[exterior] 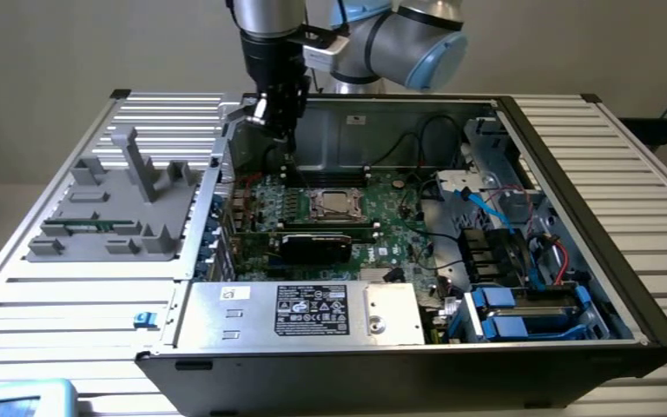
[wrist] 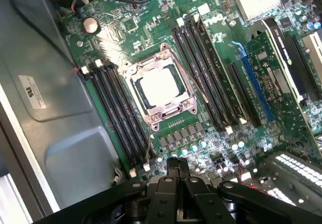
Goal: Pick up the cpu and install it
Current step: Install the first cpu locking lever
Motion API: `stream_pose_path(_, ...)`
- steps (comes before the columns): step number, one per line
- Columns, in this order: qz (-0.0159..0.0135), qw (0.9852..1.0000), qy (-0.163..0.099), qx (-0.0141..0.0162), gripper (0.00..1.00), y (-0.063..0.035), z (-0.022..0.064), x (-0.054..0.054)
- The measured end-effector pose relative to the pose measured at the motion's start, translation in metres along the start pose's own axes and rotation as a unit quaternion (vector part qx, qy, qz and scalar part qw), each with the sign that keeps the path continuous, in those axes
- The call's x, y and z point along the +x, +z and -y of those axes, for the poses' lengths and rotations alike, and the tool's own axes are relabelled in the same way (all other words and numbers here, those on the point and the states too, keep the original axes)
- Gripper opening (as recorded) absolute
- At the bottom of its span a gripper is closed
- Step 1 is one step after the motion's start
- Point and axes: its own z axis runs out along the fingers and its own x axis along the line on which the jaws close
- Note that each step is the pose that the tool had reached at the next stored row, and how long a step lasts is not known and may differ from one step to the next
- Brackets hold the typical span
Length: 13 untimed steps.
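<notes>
Cpu [wrist: 160, 87] placement looks like the step in hand, and by my reading it is far along: a silvery square with a thin greenish rim lies flat in the middle of the socket frame [wrist: 172, 114]. I take that square to be the chip, though I cannot be certain it is fully seated.

The open computer case [exterior: 594, 234] lies on a slatted table [exterior: 646, 165], with the motherboard [exterior: 401, 224] exposed on its floor. The grey tray [exterior: 93, 207] stands just outside the case wall, on the exterior view's left, and I can make out no silvery chip on it.

The arm [exterior: 409, 39] reaches down from above the rear of the case. It holds the gripper [exterior: 286, 143] over the board near the back wall, well clear of the socket and touching nothing. In the wrist view the gripper [wrist: 178, 167] points toward the socket, and its jaws appear pressed together with nothing between them.

Banks of memory slots [wrist: 118, 118] run close along both sides of the socket frame.

Whatever move follows calls for a straight, square approach over the socket. It also needs light contact, since the slots crowd the frame and a tilted push could shift the chip or bend the contacts beneath.
</notes>
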Motion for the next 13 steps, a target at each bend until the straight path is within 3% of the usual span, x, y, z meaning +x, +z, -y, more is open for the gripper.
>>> stream_pose_path(7,0.0015,0.9982,0.059,-0.0024,0.11,0.0003,0.0000,0.0000)
stream_pose_path(13,0.0028,0.9941,0.108,-0.0044,0.11,0.0004,0.0000,0.0000)
